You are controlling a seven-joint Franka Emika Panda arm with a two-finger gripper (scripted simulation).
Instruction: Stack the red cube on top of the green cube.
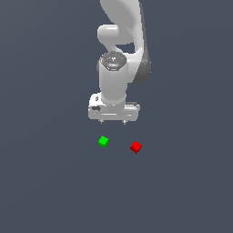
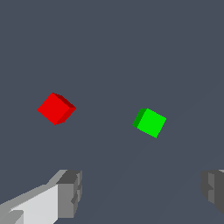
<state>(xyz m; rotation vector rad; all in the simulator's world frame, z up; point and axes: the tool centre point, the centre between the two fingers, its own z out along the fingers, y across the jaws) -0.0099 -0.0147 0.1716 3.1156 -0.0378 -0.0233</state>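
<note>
A tiny red cube [image 1: 136, 147] lies on the dark grey floor, with a green cube [image 1: 103, 141] of the same size a short way off toward the exterior view's left. They are apart, not touching. My gripper [image 1: 113, 122] hovers above and behind them, nearer the green cube, pointing down. In the wrist view the red cube [image 2: 56, 108] and the green cube [image 2: 149, 122] both lie beyond the fingertips [image 2: 70, 192]. The gripper [image 2: 142, 192] is open, with a wide bare gap between its fingers.
A plain dark grey floor [image 1: 54, 182] spreads all around the two cubes. The white arm [image 1: 120, 50] rises behind the gripper toward the top of the exterior view.
</note>
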